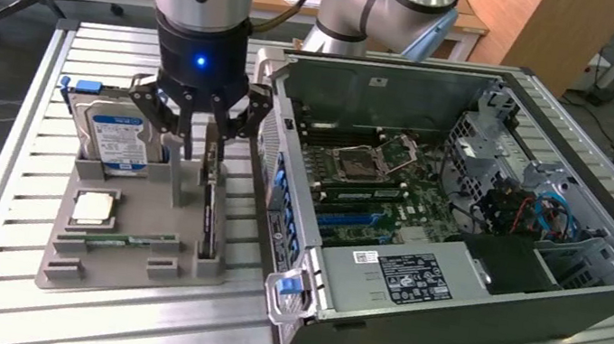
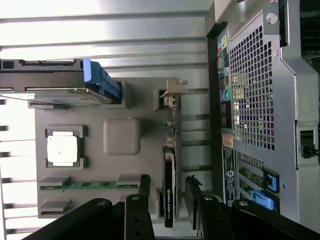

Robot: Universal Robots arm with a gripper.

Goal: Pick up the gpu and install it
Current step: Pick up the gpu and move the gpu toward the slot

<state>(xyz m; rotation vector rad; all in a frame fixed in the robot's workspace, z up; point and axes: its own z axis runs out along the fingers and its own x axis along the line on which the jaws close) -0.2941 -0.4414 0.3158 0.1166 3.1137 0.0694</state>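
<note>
Two fingers (image 2: 143, 191): slim black jointed metal. They stand apart, one on each side of the gpu (image 2: 169, 200). The wrist view shows a sliver of gap at either face, so nothing is clamped.
gripper (image 1: 201, 140): hangs over the tray (image 1: 145, 280). Its arm is cut off by the exterior view's upper edge, and its linkage covers the card's upper end there.
gpu: thin, flat, dark card standing on its long edge in a tray slot, on the side nearest the computer case (image 1: 579, 304). A silver bracket caps the end nearer the hard drive (image 1: 117, 142). The lower edge is sunk in the slot and unseen, and the pale lettering along the top edge is too small to read.
tray: matte grey, moulded with pockets and posts.
hard drive: blue-and-silver label, upright in its pocket, partly hidden behind the gripper.
processor chip (image 1: 94, 208): square with a pale metal lid, lying flat.
memory stick (image 1: 129, 241): narrow green strip on edge, its details unclear.
computer case: grey steel with one side open, a green board inside and a perforated rear panel.
table (image 1: 137, 329): bright ribbed aluminium slats.
</note>
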